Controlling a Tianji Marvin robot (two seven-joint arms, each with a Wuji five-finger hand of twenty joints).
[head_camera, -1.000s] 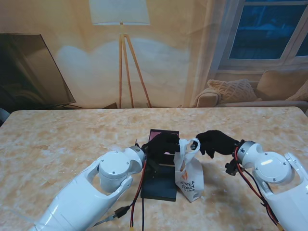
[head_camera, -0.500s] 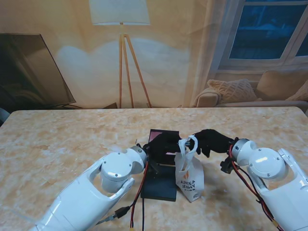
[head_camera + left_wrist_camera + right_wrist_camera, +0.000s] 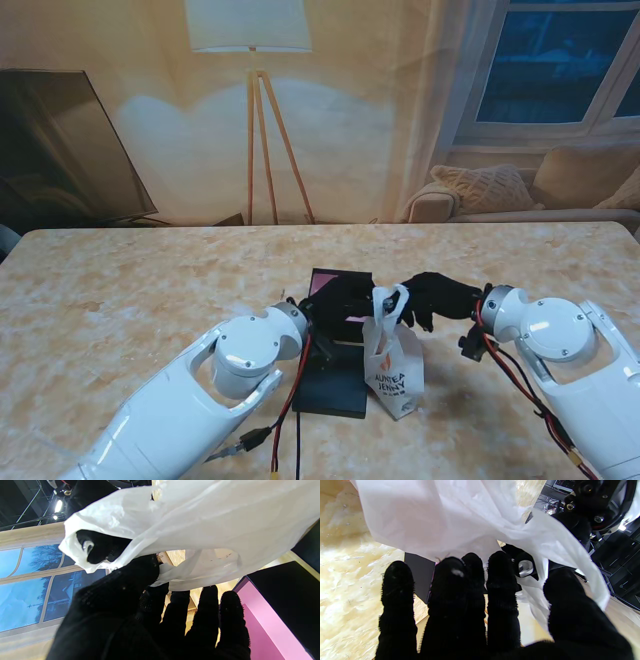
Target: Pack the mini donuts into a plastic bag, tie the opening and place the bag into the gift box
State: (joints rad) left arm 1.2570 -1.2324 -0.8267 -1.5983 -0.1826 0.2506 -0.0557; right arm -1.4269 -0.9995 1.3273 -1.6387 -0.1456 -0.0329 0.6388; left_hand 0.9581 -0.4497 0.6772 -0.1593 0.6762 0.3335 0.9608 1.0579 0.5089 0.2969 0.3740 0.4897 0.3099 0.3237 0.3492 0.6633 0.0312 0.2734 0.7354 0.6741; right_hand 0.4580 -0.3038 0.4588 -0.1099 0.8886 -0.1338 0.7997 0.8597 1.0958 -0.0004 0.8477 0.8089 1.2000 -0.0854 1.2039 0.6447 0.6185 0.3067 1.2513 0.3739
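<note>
The white plastic bag [image 3: 393, 368] with orange print stands upright on the table, just right of the gift box [image 3: 330, 388]. Its handles [image 3: 389, 300] are drawn up between my two black-gloved hands. My left hand [image 3: 341, 297] is part open at one handle [image 3: 160, 572] above the box's pink inside [image 3: 262, 630]. From the other side my right hand [image 3: 436, 294] grips the other handle [image 3: 570, 555], with its thumb [image 3: 570, 597] pressed on the strip. The two hands nearly touch. No donuts are visible; the bag's contents are hidden.
The black box part [image 3: 331, 385] lies nearer to me, and the pink-lined part [image 3: 337, 283] lies farther, under my left hand. Red and black cables [image 3: 285, 420] hang from my left forearm. The marble table [image 3: 120, 300] stretches wide on both sides.
My right hand has shifted left toward the left hand, closing the gap at the handles. The bag's top is pulled tighter and the bag stands a little straighter.
</note>
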